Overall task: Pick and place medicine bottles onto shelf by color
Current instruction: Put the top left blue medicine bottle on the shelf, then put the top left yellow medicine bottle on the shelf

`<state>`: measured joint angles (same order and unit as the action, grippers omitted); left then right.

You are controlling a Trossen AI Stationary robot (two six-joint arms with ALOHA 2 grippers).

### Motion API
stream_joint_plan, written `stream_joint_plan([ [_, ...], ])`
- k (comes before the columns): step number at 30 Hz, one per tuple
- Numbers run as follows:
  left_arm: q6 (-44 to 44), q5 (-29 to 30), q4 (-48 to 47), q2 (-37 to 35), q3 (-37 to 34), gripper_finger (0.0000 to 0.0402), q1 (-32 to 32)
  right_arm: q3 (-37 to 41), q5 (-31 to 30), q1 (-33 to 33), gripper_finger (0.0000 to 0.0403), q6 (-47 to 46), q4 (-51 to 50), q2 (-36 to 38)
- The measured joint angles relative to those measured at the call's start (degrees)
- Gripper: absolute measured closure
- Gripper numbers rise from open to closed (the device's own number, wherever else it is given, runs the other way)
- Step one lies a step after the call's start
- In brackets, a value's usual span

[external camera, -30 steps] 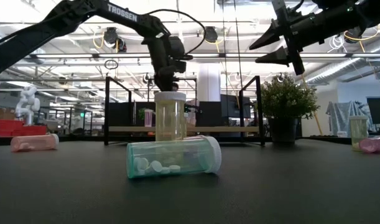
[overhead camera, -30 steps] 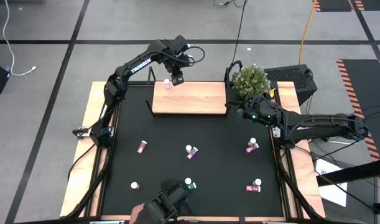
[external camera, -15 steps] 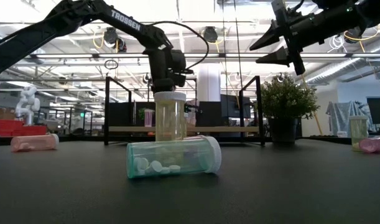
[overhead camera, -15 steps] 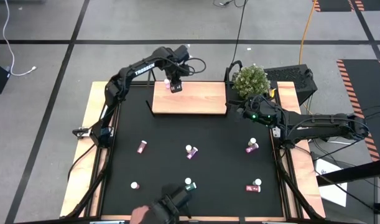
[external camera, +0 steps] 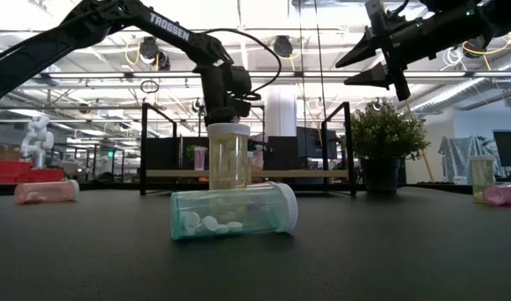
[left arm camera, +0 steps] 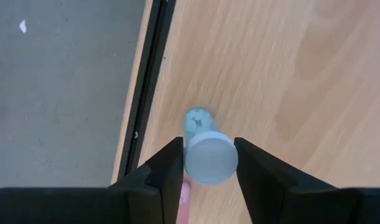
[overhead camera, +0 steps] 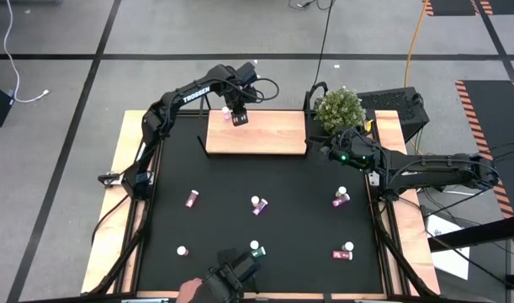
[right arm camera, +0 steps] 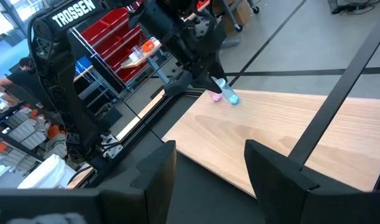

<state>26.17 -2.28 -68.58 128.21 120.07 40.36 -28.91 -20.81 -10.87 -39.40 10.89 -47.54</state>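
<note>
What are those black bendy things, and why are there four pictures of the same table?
They are two robot arms with pinching grippers. One camera looks down from above, one sits at table height, and one rides on each wrist. The left gripper is at the wooden shelf, its fingers on either side of a blue medicine bottle standing there beside a pink bottle. The right gripper waits open and empty near a potted plant. More little bottles, like a green one, lie on the black table.
</note>
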Motion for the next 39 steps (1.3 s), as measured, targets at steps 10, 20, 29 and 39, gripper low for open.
stream_joint_plan([
  [10,-1.2,0.4,2.0,0.1,0.0,0.0191,0.1,0.0,0.0,0.0,0.0218,0.0,0.0,0.0],
  [20,-0.7,3.8,3.1,0.1,0.0,0.0152,0.1,0.0,0.0,0.0,0.0218,-0.4,0.0,0.0],
  [29,-0.8,4.2,2.3,-2.2,0.1,0.0114,-0.7,0.0,0.0,0.0,0.0218,-0.4,0.0,0.0],
  [39,-1.6,3.9,-0.8,-11.4,0.2,0.0093,-5.9,0.0,1.6,0.0,0.0218,-0.2,0.0,0.0],
])
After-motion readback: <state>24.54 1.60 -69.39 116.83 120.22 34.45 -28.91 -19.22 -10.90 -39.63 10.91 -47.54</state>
